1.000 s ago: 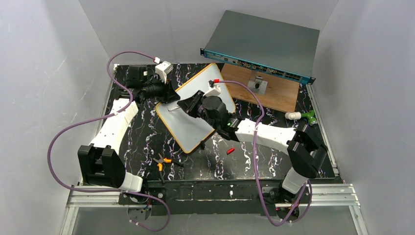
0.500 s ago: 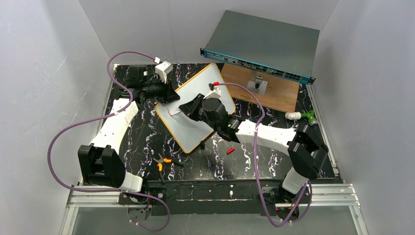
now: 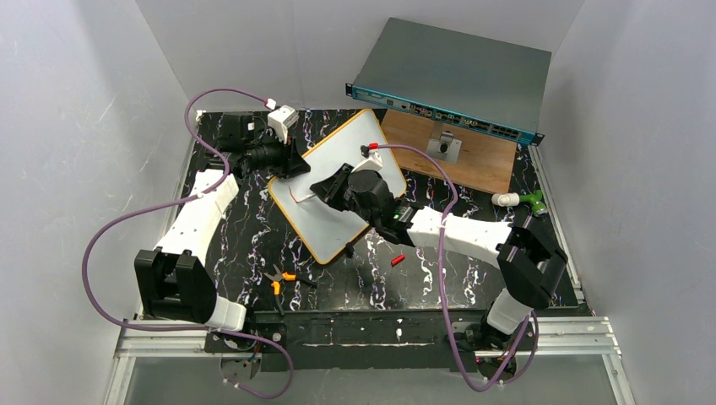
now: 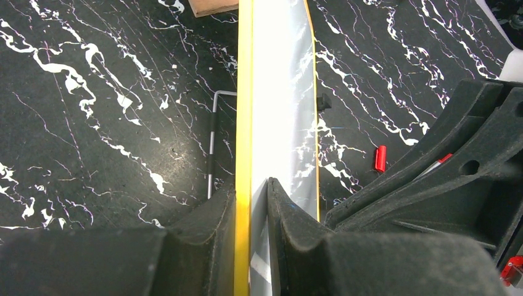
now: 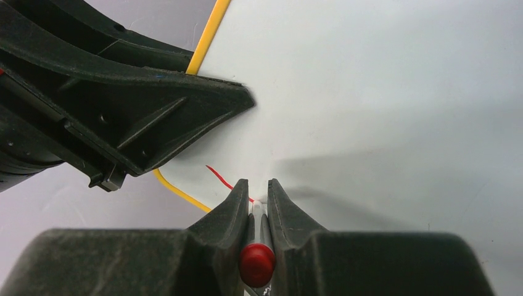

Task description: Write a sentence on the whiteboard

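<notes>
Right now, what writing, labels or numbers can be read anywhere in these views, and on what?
No text can be read.
whiteboard: only a short red stroke, no letter formed yet.
grey rack unit: front-panel markings too small to read.
marker: no print visible.

White whiteboard, orange rim, one thin red stroke on it. Black bench veined white. Red-ended marker. Brown board at the far right corner.
</notes>
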{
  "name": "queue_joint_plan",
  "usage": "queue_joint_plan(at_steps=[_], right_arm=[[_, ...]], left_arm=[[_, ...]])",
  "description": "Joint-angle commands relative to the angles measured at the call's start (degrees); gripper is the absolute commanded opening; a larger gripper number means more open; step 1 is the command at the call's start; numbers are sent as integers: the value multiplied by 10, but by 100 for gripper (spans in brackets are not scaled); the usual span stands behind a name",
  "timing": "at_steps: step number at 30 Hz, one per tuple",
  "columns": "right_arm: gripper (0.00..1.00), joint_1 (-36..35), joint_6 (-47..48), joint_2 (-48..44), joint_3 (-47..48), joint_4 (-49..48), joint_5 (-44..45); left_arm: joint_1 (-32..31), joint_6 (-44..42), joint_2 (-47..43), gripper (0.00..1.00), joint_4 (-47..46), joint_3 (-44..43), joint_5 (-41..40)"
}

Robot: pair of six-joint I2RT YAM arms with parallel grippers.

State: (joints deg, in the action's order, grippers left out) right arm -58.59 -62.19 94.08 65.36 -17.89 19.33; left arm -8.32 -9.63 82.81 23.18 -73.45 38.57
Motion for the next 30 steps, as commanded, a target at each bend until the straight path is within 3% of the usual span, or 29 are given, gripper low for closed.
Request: queue_joint_plan(at_steps=[1,13,30], right_arm=[[1,0,10,-7,-1,20,18],[1,0,31,-40,22,-30,-15],[1,1,41,9,98,-35,-1]], left_arm=[[-5,-56,3,0,24,0,-40],[-5,-58,8,0,26,-3,-39],[-5,-59,8,0,27,-6,-37]])
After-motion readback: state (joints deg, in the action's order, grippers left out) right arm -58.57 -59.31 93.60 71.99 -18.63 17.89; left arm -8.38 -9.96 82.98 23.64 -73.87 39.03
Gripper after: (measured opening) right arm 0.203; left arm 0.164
